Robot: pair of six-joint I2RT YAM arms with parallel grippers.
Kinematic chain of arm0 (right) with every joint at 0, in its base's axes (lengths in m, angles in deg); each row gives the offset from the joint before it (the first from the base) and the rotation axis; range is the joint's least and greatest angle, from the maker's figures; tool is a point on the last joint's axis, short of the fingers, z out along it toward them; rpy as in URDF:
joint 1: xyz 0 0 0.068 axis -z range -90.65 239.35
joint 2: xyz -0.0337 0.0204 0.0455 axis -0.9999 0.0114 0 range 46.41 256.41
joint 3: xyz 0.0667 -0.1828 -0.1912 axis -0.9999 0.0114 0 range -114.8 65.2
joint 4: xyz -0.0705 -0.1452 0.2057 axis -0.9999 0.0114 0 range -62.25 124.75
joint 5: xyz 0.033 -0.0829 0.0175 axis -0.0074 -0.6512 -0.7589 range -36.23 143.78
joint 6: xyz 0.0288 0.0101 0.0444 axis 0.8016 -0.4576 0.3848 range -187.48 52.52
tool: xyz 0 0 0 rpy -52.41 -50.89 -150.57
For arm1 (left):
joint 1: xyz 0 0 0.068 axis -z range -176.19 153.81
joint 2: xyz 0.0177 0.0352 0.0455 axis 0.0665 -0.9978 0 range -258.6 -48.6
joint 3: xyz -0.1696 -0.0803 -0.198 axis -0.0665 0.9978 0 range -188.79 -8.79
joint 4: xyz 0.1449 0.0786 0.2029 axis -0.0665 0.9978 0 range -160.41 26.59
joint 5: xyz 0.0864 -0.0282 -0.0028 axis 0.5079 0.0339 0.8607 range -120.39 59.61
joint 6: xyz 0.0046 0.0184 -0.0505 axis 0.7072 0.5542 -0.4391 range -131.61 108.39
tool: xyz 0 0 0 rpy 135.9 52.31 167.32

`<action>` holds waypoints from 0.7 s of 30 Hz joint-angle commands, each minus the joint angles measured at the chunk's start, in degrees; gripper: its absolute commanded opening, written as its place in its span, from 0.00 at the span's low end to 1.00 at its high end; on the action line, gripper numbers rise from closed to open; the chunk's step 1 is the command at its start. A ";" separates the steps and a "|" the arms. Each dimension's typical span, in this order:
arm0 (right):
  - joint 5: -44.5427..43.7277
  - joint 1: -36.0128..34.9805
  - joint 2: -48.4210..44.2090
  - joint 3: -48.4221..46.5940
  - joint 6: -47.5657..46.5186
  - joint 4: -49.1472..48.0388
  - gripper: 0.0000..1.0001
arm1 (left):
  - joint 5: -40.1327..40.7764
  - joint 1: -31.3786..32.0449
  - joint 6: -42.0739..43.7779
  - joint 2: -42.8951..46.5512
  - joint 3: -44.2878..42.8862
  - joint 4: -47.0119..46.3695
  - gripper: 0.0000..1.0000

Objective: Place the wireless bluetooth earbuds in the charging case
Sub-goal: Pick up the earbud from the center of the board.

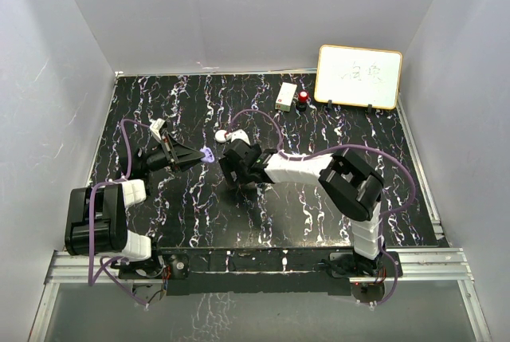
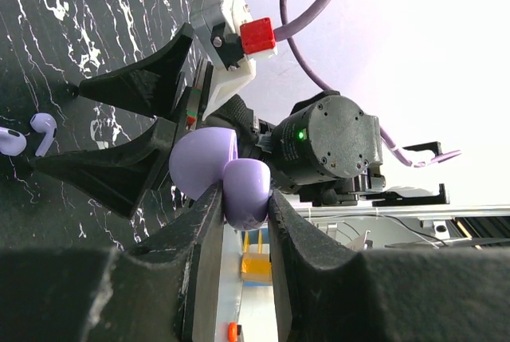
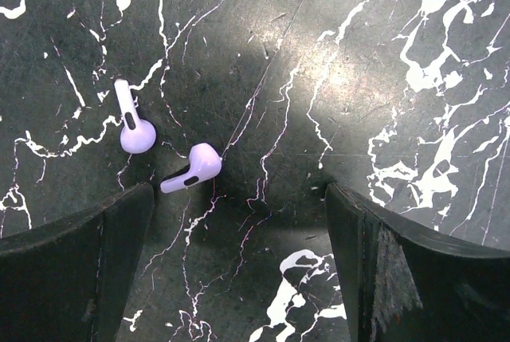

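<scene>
Two purple earbuds lie on the black marbled table, one [image 3: 131, 123] with its stem pointing away, the other [image 3: 191, 171] on its side. My right gripper [image 3: 239, 266] hovers open above the table; both lie near its left finger [image 3: 76, 262] and touch neither finger. The left wrist view shows the same pair [image 2: 40, 128] at the far left. My left gripper [image 2: 243, 197] is shut on the purple charging case [image 2: 249, 176], whose lid [image 2: 203, 159] stands open. From the top, the case [image 1: 207, 155] is held just left of the right gripper [image 1: 237, 168].
A small white round case [image 1: 221, 136] sits just behind the two grippers. At the back stand a white box [image 1: 285, 96], a red knob [image 1: 304, 99] and a framed whiteboard [image 1: 358, 76]. Grey walls enclose the table on three sides.
</scene>
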 commanded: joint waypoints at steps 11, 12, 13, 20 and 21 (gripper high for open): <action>-9.28 -1.44 3.23 -4.19 0.57 3.18 0.87 | -1.89 -0.77 1.13 1.65 -0.01 0.04 0.00; -9.63 -1.39 3.20 -4.01 0.54 3.42 0.87 | -1.76 -0.77 1.19 1.68 -0.11 0.15 0.00; -9.91 -1.42 3.05 -3.78 0.53 3.54 0.87 | -1.74 -0.77 1.23 1.69 -0.18 0.35 0.00; -11.18 -1.44 1.70 -2.10 0.18 4.11 0.87 | -1.53 -0.70 1.56 1.95 -0.55 1.19 0.00; -11.22 -1.37 1.53 -1.85 0.19 4.24 0.87 | -1.55 -0.76 1.58 2.04 -0.56 1.30 0.00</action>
